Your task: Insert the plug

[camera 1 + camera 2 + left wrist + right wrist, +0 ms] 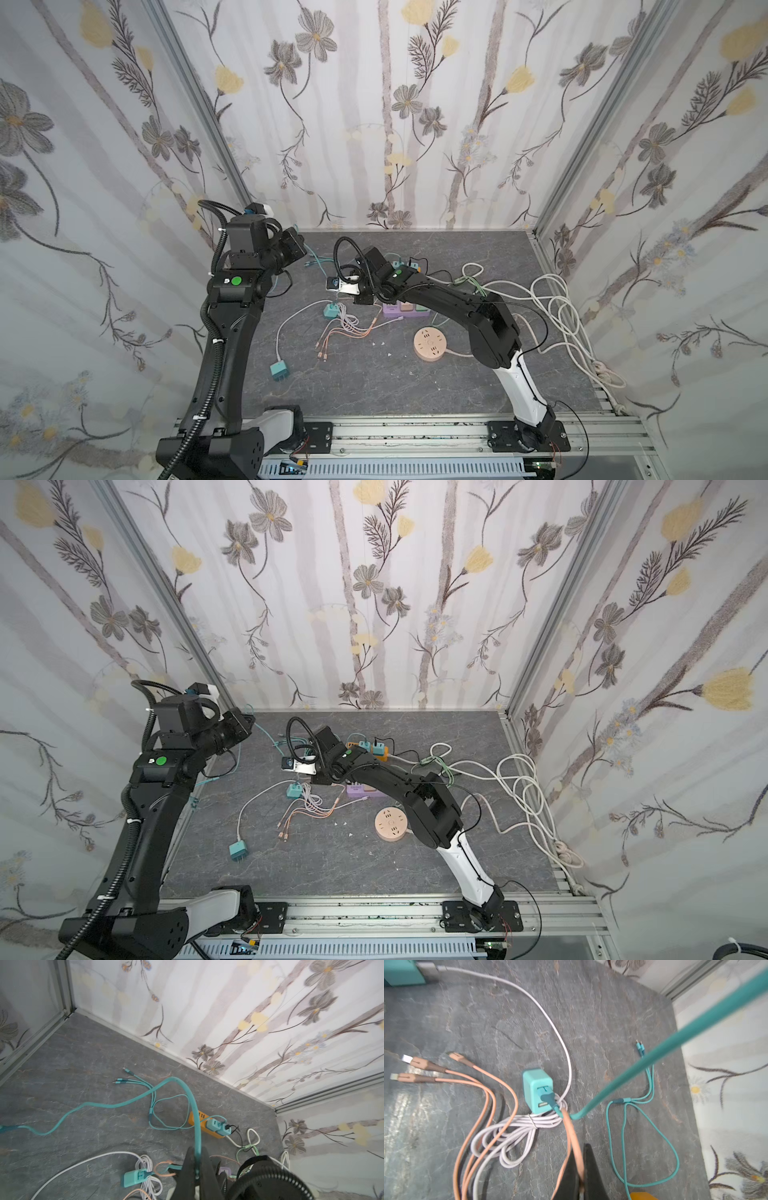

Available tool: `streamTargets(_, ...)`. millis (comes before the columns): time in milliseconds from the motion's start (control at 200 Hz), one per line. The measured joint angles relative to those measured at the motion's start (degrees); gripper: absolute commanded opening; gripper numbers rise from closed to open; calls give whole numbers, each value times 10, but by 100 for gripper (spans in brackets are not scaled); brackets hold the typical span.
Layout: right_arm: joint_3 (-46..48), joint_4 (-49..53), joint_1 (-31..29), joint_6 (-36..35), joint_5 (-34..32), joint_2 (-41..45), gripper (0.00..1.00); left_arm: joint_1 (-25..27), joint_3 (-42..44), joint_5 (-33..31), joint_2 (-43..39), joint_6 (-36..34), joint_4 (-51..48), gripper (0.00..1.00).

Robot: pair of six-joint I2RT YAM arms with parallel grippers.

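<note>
The right pincer [580, 1154] is clenched on a peach cable [571, 1130], close beside a teal charger block [537, 1089]. The block lies left of the middle of the grey tabletop [374, 386], about halfway between its far and near edges. A teal plug [547, 1098] sits in one of the block's two ports. The peach cable's end meets that plug's lead beside the block, and the second port is empty.

The left pincer [197, 1150], raised near the tabletop's far-left corner, is clamped on the flat teal cable [124, 1103] that rises from that plug. A white cable bundle [512, 1132] crowds the block.

Just right of the block lies a purple power strip [395, 309]. An orange strip [204, 1125] sits nearer the far edge and a round socket [430, 344] toward the near edge. White cord loops [557, 307] fill the right edge. Bare stone shows along the near edge and in the far-left corner.
</note>
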State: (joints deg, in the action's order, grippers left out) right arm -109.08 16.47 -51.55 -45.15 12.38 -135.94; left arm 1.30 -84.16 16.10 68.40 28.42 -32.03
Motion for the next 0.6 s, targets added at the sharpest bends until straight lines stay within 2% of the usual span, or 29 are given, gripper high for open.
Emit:
streamTargets(290, 65, -119, -27, -10, -68, 17, 0, 4, -23, -5, 1, 82, 81, 0)
streamTargets(415, 81, -133, -35, -17, -69, 17, 0, 4, -27, -4, 8, 100, 94, 0)
streamTargets(460, 115, -171, -33, -22, -73, 30, 0, 2, -38, -7, 14, 99, 89, 0)
streamTargets(600, 177, -182, -36, -49, -57, 66, 0, 0, -53, -37, 28, 99, 97, 0)
